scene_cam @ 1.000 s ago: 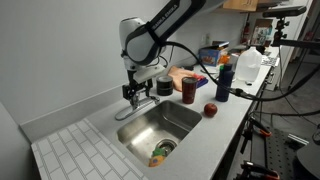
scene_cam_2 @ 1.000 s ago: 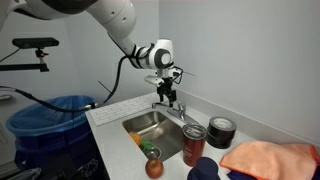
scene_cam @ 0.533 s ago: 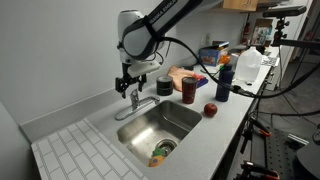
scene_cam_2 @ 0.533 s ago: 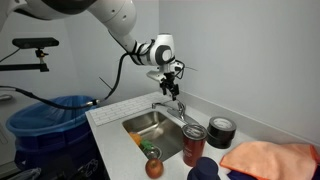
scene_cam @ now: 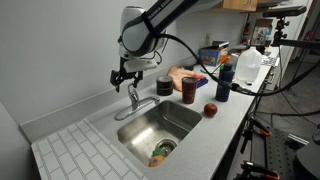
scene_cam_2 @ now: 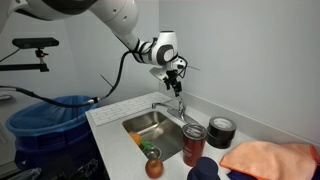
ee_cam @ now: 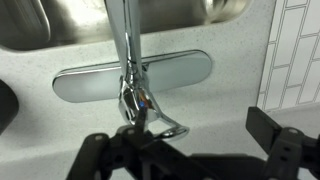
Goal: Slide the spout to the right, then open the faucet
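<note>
One slim chrome spout (ee_cam: 124, 35) fills the wrist view. It runs from the faucet (ee_cam: 132, 95) body straight toward 12 o'clock and out over the steel sink (ee_cam: 60, 25). The short lever handle (ee_cam: 168, 128) juts from the body toward 4 o'clock. The elongated base plate (ee_cam: 190, 72) lies flat on the speckled counter, stretching from 9 o'clock to 3 o'clock. The gripper (ee_cam: 182, 150) hangs over the lever with its dark fingers (ee_cam: 92, 152) spread far apart along the bottom edge, one at 7 o'clock and one at 4 o'clock, and nothing is pinched between them. In an exterior view the gripper (scene_cam: 124, 76) hovers just above the faucet (scene_cam: 134, 100), one finger against the chrome lever, and the tap stands at the back rim of the sink (scene_cam: 150, 125). The spout itself is plain to see there. In an exterior view from the other end of the counter, the gripper (scene_cam_2: 176, 72) again sits just over the faucet (scene_cam_2: 179, 103), touching its lever. Down in the basin, something yellow and green (scene_cam: 160, 152) lies by the drain. On the counter at 3 o'clock from the tap stand a black tape roll (scene_cam: 165, 87) and a red can (scene_cam: 189, 88), with an apple (scene_cam: 210, 110) near the sink's corner. A tiled drainboard (scene_cam: 70, 150) spreads out at 8 o'clock.
</note>
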`<action>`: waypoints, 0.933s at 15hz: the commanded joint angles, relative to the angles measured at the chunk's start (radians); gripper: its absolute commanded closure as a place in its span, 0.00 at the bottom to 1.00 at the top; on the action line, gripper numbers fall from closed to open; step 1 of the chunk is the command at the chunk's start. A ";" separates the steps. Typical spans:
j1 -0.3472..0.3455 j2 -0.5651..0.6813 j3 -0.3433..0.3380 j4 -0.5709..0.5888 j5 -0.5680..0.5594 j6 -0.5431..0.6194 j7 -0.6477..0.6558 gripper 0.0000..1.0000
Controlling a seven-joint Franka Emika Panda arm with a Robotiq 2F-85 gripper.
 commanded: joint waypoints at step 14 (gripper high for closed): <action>0.041 -0.068 -0.052 -0.050 -0.047 -0.034 0.023 0.00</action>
